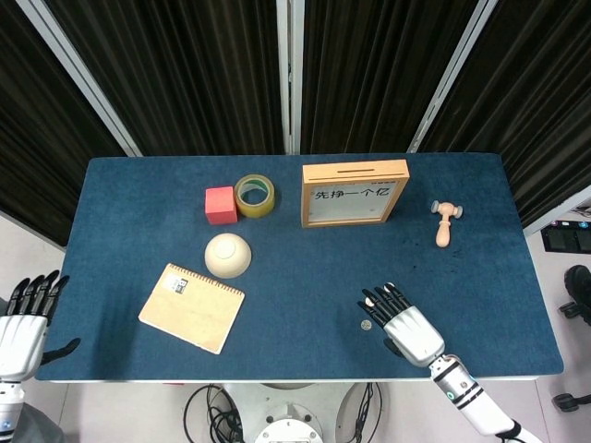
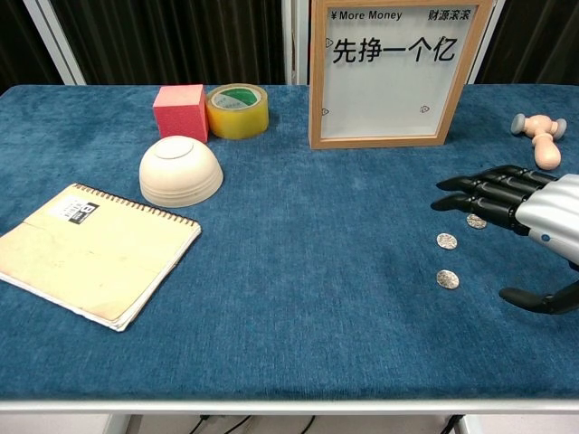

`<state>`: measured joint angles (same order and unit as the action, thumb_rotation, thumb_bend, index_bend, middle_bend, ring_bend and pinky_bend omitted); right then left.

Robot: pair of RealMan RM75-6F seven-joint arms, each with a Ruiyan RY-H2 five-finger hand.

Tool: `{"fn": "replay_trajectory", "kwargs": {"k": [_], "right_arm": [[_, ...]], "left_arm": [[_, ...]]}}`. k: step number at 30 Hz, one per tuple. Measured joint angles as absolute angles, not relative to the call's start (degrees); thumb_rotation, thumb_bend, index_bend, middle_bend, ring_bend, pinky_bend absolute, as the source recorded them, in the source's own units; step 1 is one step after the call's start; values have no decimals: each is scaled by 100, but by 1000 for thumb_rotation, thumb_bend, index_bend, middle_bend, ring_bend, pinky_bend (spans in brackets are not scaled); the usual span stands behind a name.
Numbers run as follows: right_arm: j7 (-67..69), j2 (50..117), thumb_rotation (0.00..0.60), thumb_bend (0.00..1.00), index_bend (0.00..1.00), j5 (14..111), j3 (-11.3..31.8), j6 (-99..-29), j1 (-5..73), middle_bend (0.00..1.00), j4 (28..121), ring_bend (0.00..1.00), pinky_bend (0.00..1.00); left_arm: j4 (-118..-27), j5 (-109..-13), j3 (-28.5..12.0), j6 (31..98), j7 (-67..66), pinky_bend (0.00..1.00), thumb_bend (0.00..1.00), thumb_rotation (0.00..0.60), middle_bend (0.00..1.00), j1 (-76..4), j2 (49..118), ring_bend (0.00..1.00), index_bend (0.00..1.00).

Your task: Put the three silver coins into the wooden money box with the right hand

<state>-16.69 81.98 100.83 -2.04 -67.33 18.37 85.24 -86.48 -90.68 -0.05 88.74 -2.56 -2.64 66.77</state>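
Three silver coins lie on the blue cloth at the front right: the nearest coin (image 2: 447,279), the middle coin (image 2: 446,240) and the far coin (image 2: 476,221). My right hand (image 2: 529,210) hovers over them, fingers stretched out and apart, holding nothing; its fingertips (image 2: 450,193) reach just past the far coin. From the head view the right hand (image 1: 404,323) covers the middle coin, and the nearest coin (image 1: 366,325) shows beside it. The wooden money box (image 1: 355,193) stands upright at the back, slot on top. My left hand (image 1: 23,318) hangs open off the table's front-left corner.
A red cube (image 1: 220,204) and a yellow tape roll (image 1: 255,195) sit left of the box. An upturned cream bowl (image 1: 228,255) and a spiral notebook (image 1: 192,306) lie front left. A small wooden hammer (image 1: 446,221) lies to the right of the box.
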Motion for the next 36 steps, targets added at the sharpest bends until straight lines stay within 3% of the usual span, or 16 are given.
{"fn": "replay_trajectory", "kwargs": {"k": [15, 24, 36], "right_arm": [[-1227, 8546, 600, 272, 333, 9991, -322, -6922, 1900, 0, 8001, 0, 0], [-1137, 8633, 600, 273, 356, 9868, -393, -6867, 1915, 0, 7852, 0, 0], [-1097, 8717, 600, 247, 309, 9814, -442, -6803, 2001, 0, 7769, 0, 0]], "left_arm": [[-8538, -8993, -24, 8764, -134, 0, 0, 600, 0, -318, 6704, 0, 7], [-8439, -8969, -16, 8726, -61, 0, 0, 600, 0, -328, 6739, 0, 7], [-8347, -8935, -20, 8695, 1, 0, 0, 600, 0, -342, 6771, 0, 7]]}}
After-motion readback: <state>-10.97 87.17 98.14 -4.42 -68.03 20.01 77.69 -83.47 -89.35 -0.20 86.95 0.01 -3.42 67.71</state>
